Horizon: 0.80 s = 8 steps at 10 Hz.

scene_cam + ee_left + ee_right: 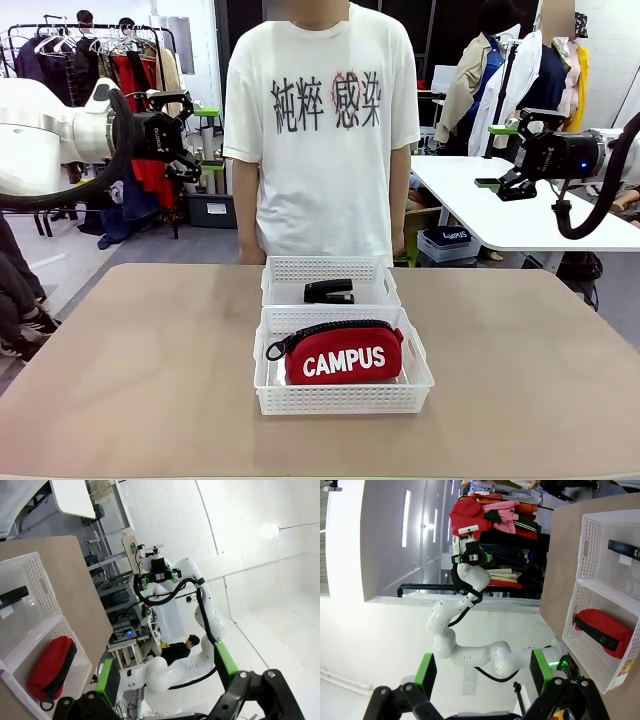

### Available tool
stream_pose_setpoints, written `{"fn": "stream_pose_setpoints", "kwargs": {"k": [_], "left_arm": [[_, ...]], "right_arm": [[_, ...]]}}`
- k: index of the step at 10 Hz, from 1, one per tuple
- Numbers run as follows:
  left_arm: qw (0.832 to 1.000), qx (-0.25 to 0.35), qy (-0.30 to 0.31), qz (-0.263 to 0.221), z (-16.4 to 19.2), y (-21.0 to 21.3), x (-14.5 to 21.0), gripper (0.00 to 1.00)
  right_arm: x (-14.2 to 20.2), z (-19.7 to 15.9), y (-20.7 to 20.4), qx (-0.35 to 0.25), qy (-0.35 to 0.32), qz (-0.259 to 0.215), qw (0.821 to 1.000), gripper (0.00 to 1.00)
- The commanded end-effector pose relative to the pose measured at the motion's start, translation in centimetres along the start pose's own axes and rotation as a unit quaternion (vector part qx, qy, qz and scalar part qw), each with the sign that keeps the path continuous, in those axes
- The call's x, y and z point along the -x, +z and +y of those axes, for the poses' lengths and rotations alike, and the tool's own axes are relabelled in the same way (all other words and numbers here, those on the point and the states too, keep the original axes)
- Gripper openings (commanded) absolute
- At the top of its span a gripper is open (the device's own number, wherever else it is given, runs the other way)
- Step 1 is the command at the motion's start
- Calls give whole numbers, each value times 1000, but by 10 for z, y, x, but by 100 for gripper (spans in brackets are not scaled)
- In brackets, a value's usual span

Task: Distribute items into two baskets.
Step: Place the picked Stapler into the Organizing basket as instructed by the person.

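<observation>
Both claws, left gripper and right gripper, hang wide open holding nothing, pouch in the near basket, stapler in the far basket, so sorting looks done, nothing left to grab.

Readable print in the scene

A red pouch bears "CAMPUS" in white capitals. The person's white T-shirt carries four large dark Chinese characters, "純粹感染", across the chest. A dark box behind shows small white lettering, too small to read.
</observation>
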<state>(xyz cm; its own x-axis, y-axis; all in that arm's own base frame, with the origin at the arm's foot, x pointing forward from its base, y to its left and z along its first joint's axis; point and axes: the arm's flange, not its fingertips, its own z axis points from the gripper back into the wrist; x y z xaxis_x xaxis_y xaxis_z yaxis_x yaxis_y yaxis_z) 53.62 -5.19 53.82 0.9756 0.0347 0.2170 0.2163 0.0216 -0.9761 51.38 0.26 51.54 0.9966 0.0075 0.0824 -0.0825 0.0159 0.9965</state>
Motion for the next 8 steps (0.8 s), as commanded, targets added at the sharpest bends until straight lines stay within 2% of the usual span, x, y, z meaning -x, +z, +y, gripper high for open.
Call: {"fn": "stream_pose_setpoints", "kwargs": {"k": [1,8], "left_arm": [[1000,0,1,-3,0,1,-1,100],[1000,0,1,-3,0,1,-1,100]], "right_arm": [[1,3,0,1,3,0,1000,100],[1,3,0,1,3,0,1000,100]]}}
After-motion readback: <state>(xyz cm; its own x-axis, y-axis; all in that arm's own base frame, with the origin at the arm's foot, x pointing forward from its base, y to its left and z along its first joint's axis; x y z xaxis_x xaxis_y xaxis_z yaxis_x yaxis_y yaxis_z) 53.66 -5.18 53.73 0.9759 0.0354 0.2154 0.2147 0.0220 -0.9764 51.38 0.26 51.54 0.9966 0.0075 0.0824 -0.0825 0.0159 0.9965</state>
